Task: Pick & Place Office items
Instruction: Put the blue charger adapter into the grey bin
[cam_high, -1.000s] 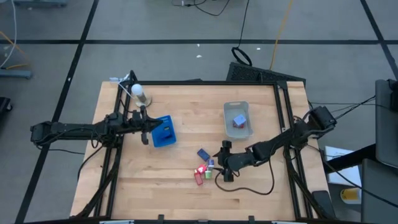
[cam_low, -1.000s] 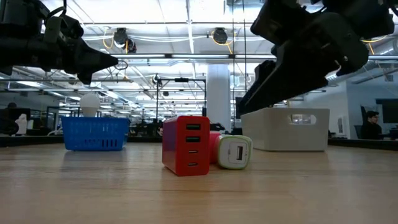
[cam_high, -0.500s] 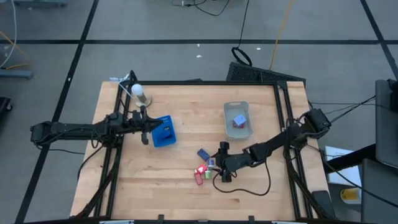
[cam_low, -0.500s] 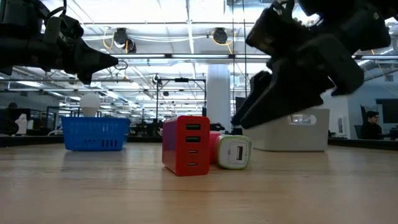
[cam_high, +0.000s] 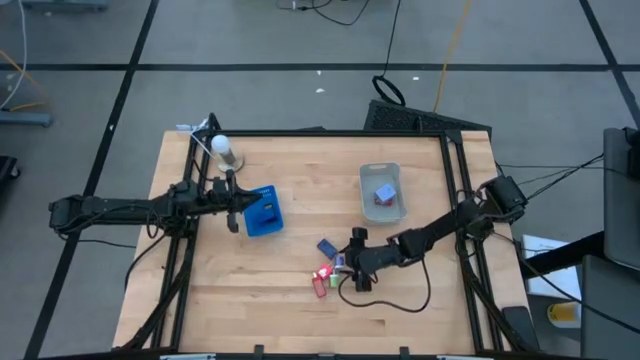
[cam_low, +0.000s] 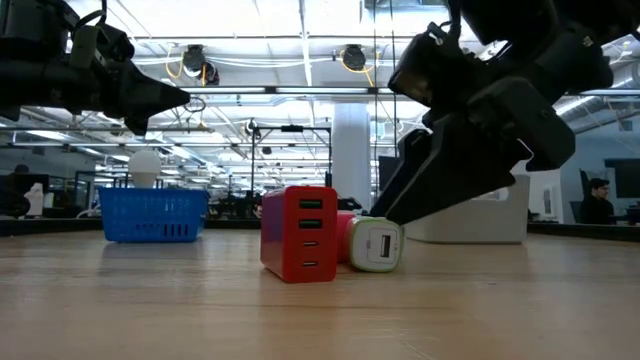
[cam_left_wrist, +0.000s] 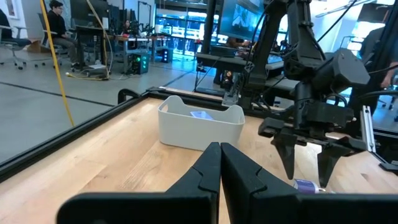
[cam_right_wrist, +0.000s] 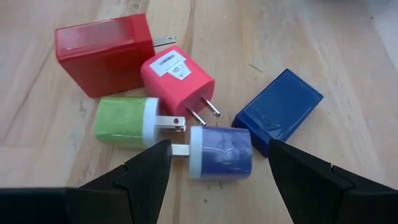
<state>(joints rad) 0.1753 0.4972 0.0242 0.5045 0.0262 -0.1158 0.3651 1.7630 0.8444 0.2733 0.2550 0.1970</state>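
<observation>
1. The right gripper (cam_right_wrist: 214, 163) hangs partly open and empty over the chargers near the table's front edge, its fingers (cam_right_wrist: 144, 171) straddling the purple charger (cam_right_wrist: 221, 152).
2. Touching or just beside it lie the green charger (cam_right_wrist: 126, 121), pink charger (cam_right_wrist: 177, 79), red block (cam_right_wrist: 104, 53) and blue block (cam_right_wrist: 278, 109).
3. Risk, as I judge it: the pieces crowd together, so closing fingers could nudge the green charger or catch two at once.
4. Since a second ago the right gripper has dropped lower and moved in over the cluster.
5. The left gripper (cam_left_wrist: 219, 171) waits closed and empty by the blue basket (cam_high: 264, 211) near the left edge, unchanged.
</observation>
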